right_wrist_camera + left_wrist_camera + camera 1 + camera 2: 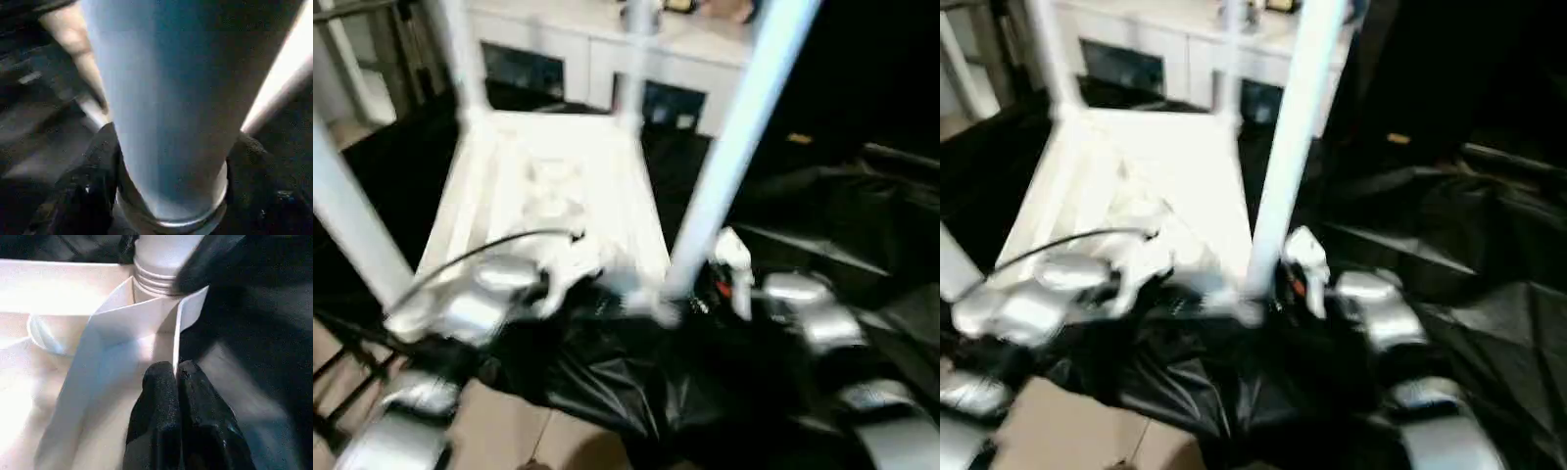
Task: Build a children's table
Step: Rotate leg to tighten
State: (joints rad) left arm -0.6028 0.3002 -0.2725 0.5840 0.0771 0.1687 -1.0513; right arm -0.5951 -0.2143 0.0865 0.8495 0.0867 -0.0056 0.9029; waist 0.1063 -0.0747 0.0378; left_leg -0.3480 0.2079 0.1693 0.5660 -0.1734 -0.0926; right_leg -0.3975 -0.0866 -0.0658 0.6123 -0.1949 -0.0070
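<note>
- Silver forearms fill the lower corners; black sheeting (636,392) covers the surface, a white cabinet (607,49) stands at top.
- Tabletop (558,186) lies underside up, centre-left, with four legs (729,157) upright.
- Left gripper (177,382), clenched, pinches a thin rib.
- Right gripper (171,147) straddles a leg's base, fingers (93,176) on either side.
</note>
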